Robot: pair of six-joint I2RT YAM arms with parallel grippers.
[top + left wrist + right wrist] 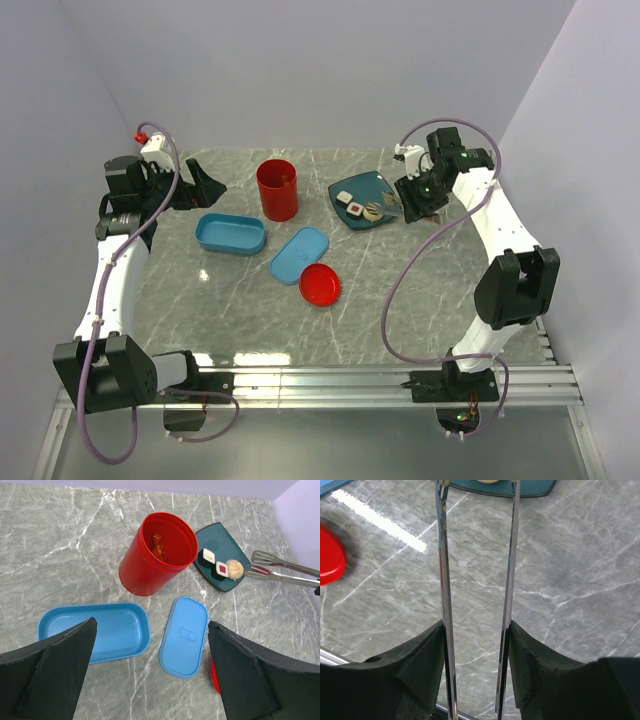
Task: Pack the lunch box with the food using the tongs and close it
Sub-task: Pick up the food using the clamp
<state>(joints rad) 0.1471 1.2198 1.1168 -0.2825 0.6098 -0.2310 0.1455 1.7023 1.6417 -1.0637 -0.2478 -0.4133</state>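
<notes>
**Assessor:** State of the left gripper [152, 625]?

**Inspector:** Spread wide and holding nothing. It hangs above the rear left part of the marble tabletop [250, 320], looking down on the open lunch box [95, 630].

**Assessor:** And the right gripper [476, 627]?

**Inspector:** Pinching the tongs [445, 605], one finger pressed against the outside of each silver arm. The arms stand apart and run forward to the near edge of the teal plate [220, 537].

**Assessor:** Location of the box?

**Inspector:** It sits on the left side of the tabletop with nothing inside. Its lid [184, 636] lies flat just to the right, apart from it, oval recess facing up.

**Assessor:** The food?

**Inspector:** Two sushi rolls [209, 556] and a beige ball [234, 569] rest on the plate, on the right. The tong tips sit just beside the ball; contact cannot be determined. One orange fried piece [158, 547] lies inside the red cup [150, 575], which stands upright between box and plate.

**Assessor:** Other items?

**Inspector:** A red disc [320, 285] lies flat just beside the lid's near end.
</notes>
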